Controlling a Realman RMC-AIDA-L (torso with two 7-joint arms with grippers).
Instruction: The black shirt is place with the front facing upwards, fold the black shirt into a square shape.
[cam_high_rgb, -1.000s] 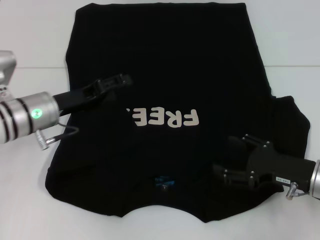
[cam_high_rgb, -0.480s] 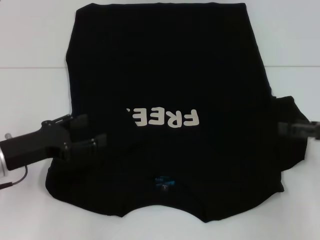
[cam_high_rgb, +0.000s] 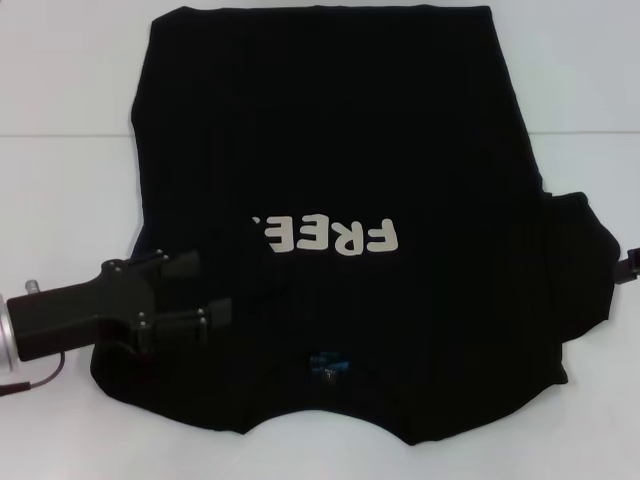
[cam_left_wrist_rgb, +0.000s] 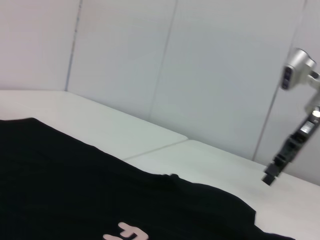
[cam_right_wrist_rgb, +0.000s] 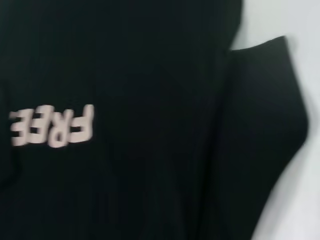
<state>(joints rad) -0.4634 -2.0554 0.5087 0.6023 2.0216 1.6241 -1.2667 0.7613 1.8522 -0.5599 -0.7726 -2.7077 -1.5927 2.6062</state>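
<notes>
I see one black shirt (cam_high_rgb: 340, 150) spread across the frame's centre on my white bench (cam_high_rgb: 60, 190), pale wall panels (cam_left_wrist_rgb: 200, 65) behind. My left tool (cam_high_rgb: 205, 290), lower left, spreads wide above it; the right tool (cam_high_rgb: 632, 266) barely shows at the right edge, and I cannot tell its state.

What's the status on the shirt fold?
Left gripper open, low over black shirt at its left-sleeve side. Right gripper at frame edge. Shirt flat, lettering up, right sleeve out. Nothing in the way.
</notes>
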